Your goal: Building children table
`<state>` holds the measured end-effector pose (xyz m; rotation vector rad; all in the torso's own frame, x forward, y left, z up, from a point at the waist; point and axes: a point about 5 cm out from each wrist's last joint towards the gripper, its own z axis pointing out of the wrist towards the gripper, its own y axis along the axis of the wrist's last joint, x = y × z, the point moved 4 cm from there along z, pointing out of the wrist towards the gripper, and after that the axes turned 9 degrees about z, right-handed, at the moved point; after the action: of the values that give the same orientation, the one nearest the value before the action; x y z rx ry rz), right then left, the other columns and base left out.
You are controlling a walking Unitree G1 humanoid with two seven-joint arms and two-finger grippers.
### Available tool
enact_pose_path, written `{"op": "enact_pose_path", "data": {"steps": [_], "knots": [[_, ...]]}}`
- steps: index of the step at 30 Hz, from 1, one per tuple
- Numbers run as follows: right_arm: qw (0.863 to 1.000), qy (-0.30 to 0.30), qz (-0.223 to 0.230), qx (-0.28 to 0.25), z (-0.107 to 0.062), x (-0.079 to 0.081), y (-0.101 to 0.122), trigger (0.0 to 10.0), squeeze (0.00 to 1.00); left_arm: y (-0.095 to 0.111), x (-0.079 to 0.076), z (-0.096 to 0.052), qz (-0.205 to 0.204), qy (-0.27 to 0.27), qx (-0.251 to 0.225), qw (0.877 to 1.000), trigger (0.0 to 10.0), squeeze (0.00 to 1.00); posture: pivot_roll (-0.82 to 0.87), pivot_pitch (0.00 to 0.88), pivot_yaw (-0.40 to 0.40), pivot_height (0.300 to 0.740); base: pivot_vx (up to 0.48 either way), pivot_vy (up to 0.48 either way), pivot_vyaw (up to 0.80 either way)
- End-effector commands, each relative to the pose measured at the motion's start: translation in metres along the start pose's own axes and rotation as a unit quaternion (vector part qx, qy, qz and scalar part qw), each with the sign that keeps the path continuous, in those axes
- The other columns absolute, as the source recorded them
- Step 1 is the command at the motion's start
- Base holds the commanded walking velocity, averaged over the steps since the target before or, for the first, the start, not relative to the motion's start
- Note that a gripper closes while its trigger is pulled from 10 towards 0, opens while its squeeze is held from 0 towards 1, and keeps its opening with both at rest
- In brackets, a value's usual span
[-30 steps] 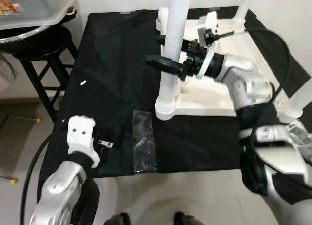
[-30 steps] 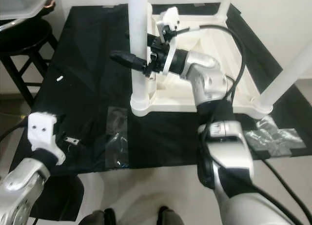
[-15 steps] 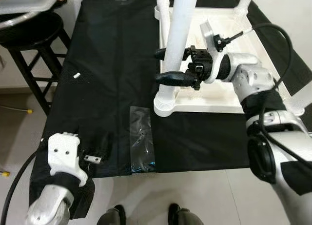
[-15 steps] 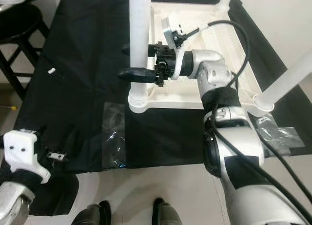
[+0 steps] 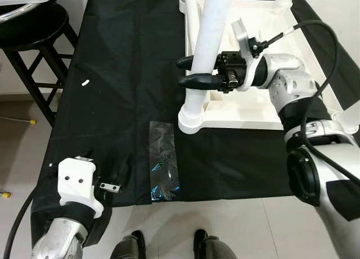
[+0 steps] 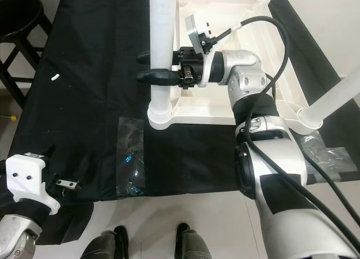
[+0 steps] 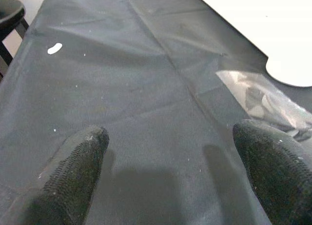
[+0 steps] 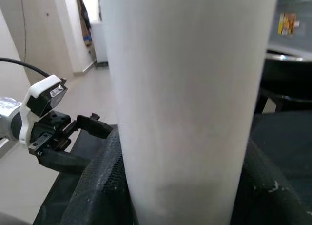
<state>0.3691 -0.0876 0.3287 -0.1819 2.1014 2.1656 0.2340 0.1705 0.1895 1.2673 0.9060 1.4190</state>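
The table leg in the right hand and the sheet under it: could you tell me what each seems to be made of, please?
The table leg, with the right hand around it, looks like smooth white plastic: an even matte tube with a moulded collar at its base. The black sheet looks like woven fabric, perhaps nylon, going by its creases and dull sheen.
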Motion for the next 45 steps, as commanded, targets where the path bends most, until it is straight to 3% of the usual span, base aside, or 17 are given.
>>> {"op": "enact_pose_path", "data": {"steps": [1,7,8,10,11,14,24,25,26,29,30,33,36,38,43,44,45], "knots": [[1.0,-0.026,0.006,0.011,-0.001,0.001,-0.017,0.0,0.0,-0.008,0.0,-0.001,0.002,0.006,0.014,1.0,10.0,0.0,0.08,0.313,-0.065,0.74,0.0,0.0,0.0],[0.98,-0.198,0.017,-0.013,0.024,0.003,-0.041,0.0,0.0,-0.011,0.001,0.007,0.007,0.011,0.012,1.0,10.0,0.0,0.04,0.298,-0.079,0.74,0.0,0.0,0.0],[0.927,-0.373,0.04,-0.021,0.029,-0.003,-0.061,0.0,0.0,-0.012,0.001,0.01,0.012,0.012,0.011,1.0,10.0,0.0,0.02,0.292,-0.077,0.74,0.0,0.0,0.0],[0.908,-0.415,0.045,-0.022,0.028,-0.004,-0.065,0.0,0.0,-0.012,0.002,0.011,0.013,0.012,0.011,1.0,10.0,0.0,0.02,0.292,-0.077,0.74,0.0,0.0,0.0],[0.879,-0.474,0.054,-0.009,0.029,0.006,-0.082,0.0,0.0,-0.014,0.002,0.014,0.014,0.012,0.011,1.0,10.0,0.0,-0.01,0.283,-0.069,0.74,0.0,0.0,0.0],[0.86,-0.506,0.065,-0.005,0.037,0.022,-0.095,0.0,0.0,-0.015,0.002,0.018,0.015,0.012,0.01,1.0,10.0,0.0,-0.02,0.276,-0.062,0.74,0.0,0.0,0.0],[0.855,-0.515,0.063,0.0,0.057,0.032,-0.094,0.0,0.0,-0.024,0.004,0.035,0.02,0.017,0.013,1.0,10.0,0.0,-0.02,0.216,-0.05,0.74,0.0,0.0,0.0],[0.85,-0.522,0.063,0.001,0.056,0.032,-0.092,9.1,0.0,-0.024,0.004,0.036,0.021,0.018,0.012,1.0,10.0,0.0,-0.02,0.214,-0.047,0.74,0.0,0.0,0.0],[0.848,-0.526,0.062,0.001,0.056,0.032,-0.091,9.1,0.0,-0.024,0.004,0.037,0.021,0.018,0.012,1.0,10.0,0.0,-0.02,0.213,-0.047,0.74,0.0,0.0,0.0],[0.868,-0.492,0.066,0.007,0.062,0.034,-0.09,10.0,0.0,-0.025,0.003,0.039,0.022,0.016,0.01,1.0,10.0,0.0,-0.02,0.21,-0.045,0.74,0.0,0.0,0.0],[0.872,-0.485,0.067,0.001,0.06,0.032,-0.09,10.0,1.0,-0.024,0.003,0.04,0.022,0.016,0.01,1.0,10.0,0.0,-0.02,0.209,-0.043,0.74,0.0,0.0,0.0],[0.878,-0.474,0.07,-0.012,0.057,0.03,-0.087,10.0,1.0,-0.024,0.002,0.041,0.023,0.016,0.009,1.0,10.0,0.0,-0.01,0.21,-0.045,0.74,0.0,0.0,0.0],[0.901,-0.427,0.06,-0.037,0.053,0.023,-0.076,10.0,1.0,-0.025,0.001,0.042,0.023,0.014,0.007,1.0,10.0,0.0,-0.01,0.211,-0.045,0.74,0.0,0.0,0.0],[0.936,-0.344,0.055,-0.048,0.053,0.024,-0.07,10.0,1.0,-0.025,0.0,0.042,0.024,0.014,0.006,1.0,10.0,0.0,-0.01,0.217,-0.046,0.74,0.0,0.0,0.0],[0.965,-0.259,0.041,-0.03,0.046,0.021,-0.064,10.0,1.0,-0.024,0.001,0.037,0.025,0.014,0.007,1.0,10.0,0.0,0.02,0.238,-0.047,0.74,0.0,0.0,0.0],[0.971,-0.237,0.035,-0.023,0.047,0.021,-0.062,10.0,0.64,-0.024,0.0,0.036,0.026,0.014,0.008,1.0,10.0,0.0,0.03,0.245,-0.048,0.74,0.0,0.0,0.0],[0.971,-0.237,0.035,-0.023,0.047,0.021,-0.062,10.0,0.64,-0.024,0.0,0.036,0.026,0.014,0.008,1.0,10.0,0.0,0.03,0.245,-0.048,0.74,0.0,0.0,0.0]]}}
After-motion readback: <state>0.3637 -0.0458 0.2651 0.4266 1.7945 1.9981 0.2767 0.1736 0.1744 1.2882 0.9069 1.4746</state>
